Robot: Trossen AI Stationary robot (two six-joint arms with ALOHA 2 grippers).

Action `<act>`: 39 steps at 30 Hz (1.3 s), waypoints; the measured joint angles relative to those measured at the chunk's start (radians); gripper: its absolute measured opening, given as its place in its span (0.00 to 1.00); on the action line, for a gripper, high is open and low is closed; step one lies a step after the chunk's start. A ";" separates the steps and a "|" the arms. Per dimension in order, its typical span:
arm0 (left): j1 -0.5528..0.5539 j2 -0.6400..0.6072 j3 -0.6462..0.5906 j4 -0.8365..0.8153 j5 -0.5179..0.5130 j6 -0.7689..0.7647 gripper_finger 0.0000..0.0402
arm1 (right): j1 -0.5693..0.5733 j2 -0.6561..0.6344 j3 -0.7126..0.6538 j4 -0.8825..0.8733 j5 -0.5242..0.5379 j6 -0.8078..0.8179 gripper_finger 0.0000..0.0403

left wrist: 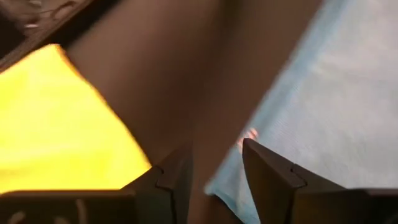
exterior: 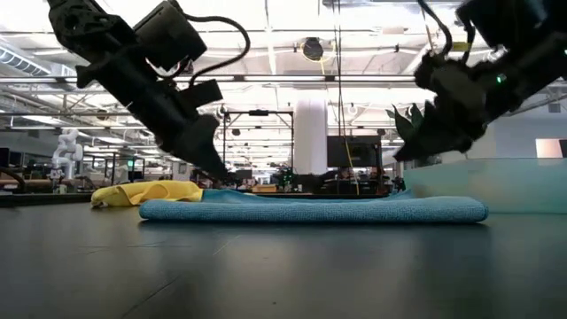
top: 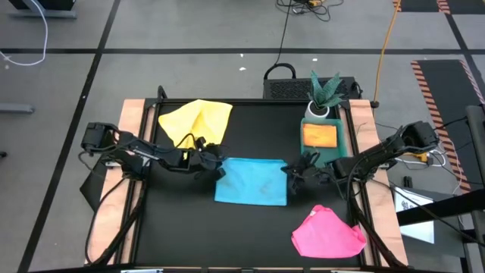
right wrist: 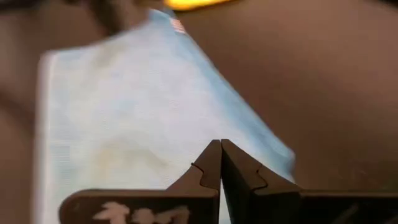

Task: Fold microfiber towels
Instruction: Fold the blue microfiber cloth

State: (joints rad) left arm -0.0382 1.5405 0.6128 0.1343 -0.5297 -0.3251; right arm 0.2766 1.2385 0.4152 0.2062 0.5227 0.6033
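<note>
The light blue towel [top: 252, 180] lies folded flat in the middle of the black counter [top: 182, 235]. The left pincer [top: 217, 164] is open at the towel's left edge. The right pincer [top: 294, 168] is closed, holding nothing, at its right edge.

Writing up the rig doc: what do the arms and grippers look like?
Two dark, near-black jointed arms with black cables looped along the links. The left gripper and right gripper each have two black, wedge-shaped fingers with stepped, notched inner edges. White lettering marks the right gripper's base.
</note>
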 joint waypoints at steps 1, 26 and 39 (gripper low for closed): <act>0.003 -0.001 0.000 0.004 -0.006 -0.007 0.36 | -0.004 0.000 0.000 0.006 -0.031 -0.001 0.00; 0.107 0.010 0.000 -0.073 0.376 -0.045 0.31 | -0.006 0.000 0.000 0.145 -0.190 -0.129 0.00; 0.019 -0.021 0.000 -0.096 0.213 -0.032 0.02 | 0.046 0.000 0.000 0.179 -0.156 -0.171 0.00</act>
State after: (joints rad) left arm -0.0194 1.5193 0.6125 0.0385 -0.3165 -0.3568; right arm 0.3229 1.2385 0.4152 0.3848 0.3670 0.4324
